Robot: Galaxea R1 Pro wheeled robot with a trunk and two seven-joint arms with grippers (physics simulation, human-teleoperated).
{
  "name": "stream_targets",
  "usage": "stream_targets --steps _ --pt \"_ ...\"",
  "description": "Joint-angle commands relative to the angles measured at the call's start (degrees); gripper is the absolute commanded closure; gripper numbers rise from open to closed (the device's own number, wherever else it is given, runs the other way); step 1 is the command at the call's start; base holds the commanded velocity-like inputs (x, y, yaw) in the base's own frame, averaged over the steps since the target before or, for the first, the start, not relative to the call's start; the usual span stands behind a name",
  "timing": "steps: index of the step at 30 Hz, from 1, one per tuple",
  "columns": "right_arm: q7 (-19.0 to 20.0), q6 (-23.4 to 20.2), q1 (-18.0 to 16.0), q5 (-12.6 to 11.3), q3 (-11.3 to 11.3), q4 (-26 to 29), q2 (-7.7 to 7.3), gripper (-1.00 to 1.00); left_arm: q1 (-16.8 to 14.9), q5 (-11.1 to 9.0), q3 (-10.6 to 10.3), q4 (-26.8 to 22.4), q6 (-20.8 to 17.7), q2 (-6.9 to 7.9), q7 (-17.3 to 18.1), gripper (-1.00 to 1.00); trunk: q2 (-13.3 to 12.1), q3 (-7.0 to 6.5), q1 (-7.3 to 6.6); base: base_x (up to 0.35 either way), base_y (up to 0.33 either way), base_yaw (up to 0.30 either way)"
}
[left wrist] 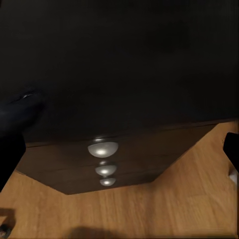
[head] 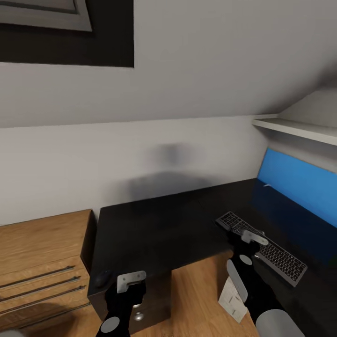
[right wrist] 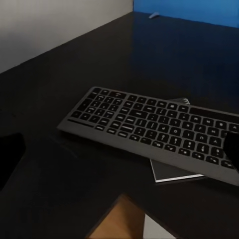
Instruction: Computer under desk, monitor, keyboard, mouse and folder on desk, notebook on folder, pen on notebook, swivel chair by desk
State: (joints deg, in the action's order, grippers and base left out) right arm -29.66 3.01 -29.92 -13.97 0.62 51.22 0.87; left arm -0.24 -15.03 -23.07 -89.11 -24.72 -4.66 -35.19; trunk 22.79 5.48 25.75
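The black keyboard lies on the right part of the black desk, partly on top of the thin dark notebook. My right gripper hovers just above its near edge, open, fingers wide apart. The dark mouse sits at the desk's front left corner, beside my open left gripper, which faces the drawer knobs. The white pen rests far back by the blue wall panel. A white boxy case, apparently the computer, stands on the floor under the desk. Monitor, folder and swivel chair are out of view.
A low oak drawer unit stands left of the desk. A blue panel lines the wall at the right, under a white shelf. The sloped grey wall rises close behind the desk. Wood floor shows between my arms.
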Motion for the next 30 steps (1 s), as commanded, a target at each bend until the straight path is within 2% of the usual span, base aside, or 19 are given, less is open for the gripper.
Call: stream_targets --steps 1,8,26,30 --pt "0.30 0.32 -0.05 -0.56 0.07 0.01 0.01 -1.00 -0.02 -0.43 -0.05 -0.10 -0.15 0.01 -0.41 -1.00 0.13 0.18 0.04 0.000 0.000 -0.194" --pt "1.69 0.40 -0.05 -0.46 0.13 0.09 0.14 -1.00 -0.02 -0.43 -0.05 -0.10 -0.15 0.01 -0.41 -1.00 0.13 0.37 0.04 0.000 0.000 -0.079" --pt "2.10 0.43 -0.05 -0.59 0.42 0.45 0.33 -1.00 -0.02 -0.23 -0.05 -0.10 -0.15 0.01 -0.41 -1.00 0.13 0.39 0.04 0.000 -0.001 -0.004" --pt "2.07 0.50 -0.05 -0.54 0.43 0.45 0.36 -1.00 -0.02 -0.17 -0.05 -0.04 -0.07 0.01 -0.43 -1.00 0.13 0.39 0.04 0.195 -0.183 0.000"
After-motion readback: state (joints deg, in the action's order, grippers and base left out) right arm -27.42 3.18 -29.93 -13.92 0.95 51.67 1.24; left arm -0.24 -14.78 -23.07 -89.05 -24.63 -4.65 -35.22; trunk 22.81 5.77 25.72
